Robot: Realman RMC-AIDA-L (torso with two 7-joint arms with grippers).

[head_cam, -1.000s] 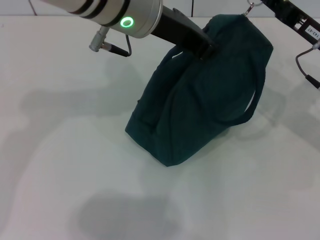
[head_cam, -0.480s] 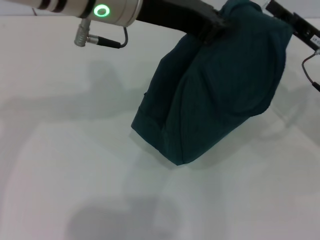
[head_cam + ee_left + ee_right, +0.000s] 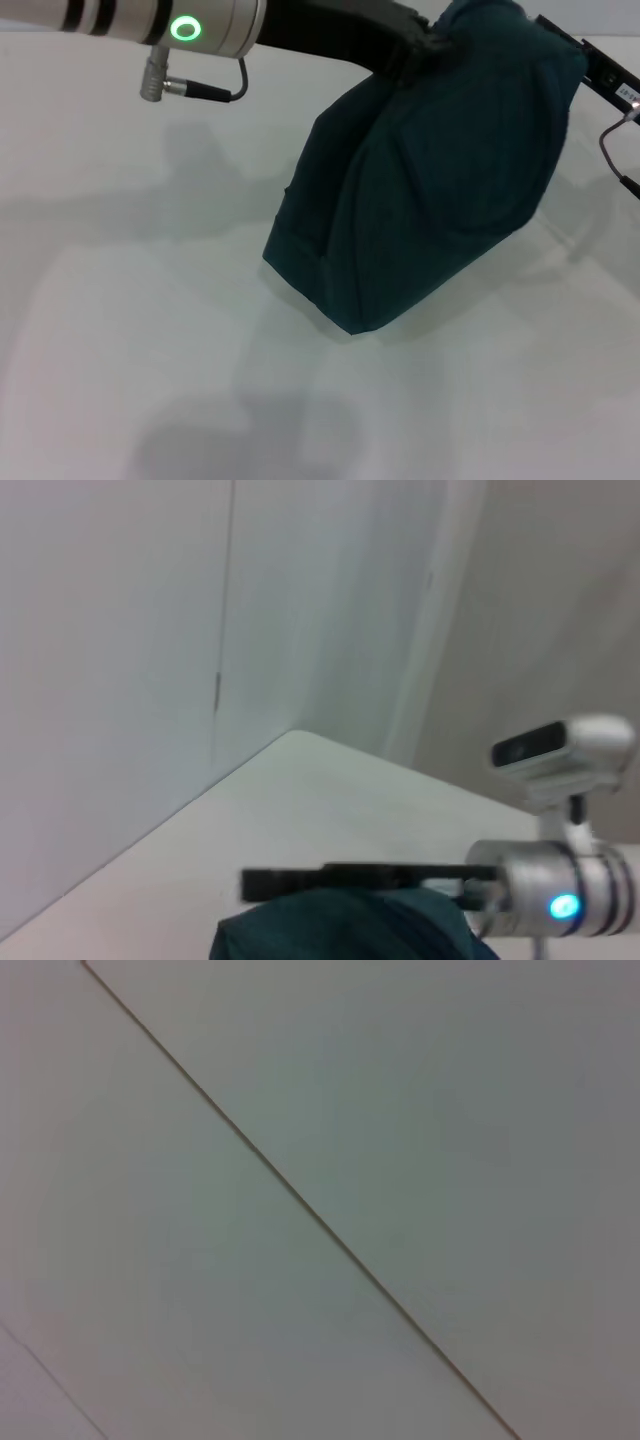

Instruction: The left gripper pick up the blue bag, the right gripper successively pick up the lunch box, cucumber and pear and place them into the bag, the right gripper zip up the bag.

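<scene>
The blue bag [image 3: 440, 180], dark teal, hangs tilted from my left gripper [image 3: 420, 55], which reaches in from the upper left and is shut on the bag's top edge. The bag's lowest corner is close over the white table [image 3: 150, 330]; I cannot tell whether it touches. My right arm [image 3: 605, 75] is at the bag's upper right, its fingertips hidden behind the bag. In the left wrist view the bag's top [image 3: 340, 932] shows with the right arm's black finger bar [image 3: 370, 880] lying along it. The lunch box, cucumber and pear are out of view.
The left arm's silver wrist with a green light [image 3: 185, 28] and a cable plug [image 3: 160, 85] hang over the table's far left. The right arm's cable [image 3: 615, 150] loops at the far right. The right wrist view shows only plain pale surfaces.
The left gripper has lifted the bag higher and a little to the right. The bag's strap no longer shows. The right arm has stayed by the bag's top.
</scene>
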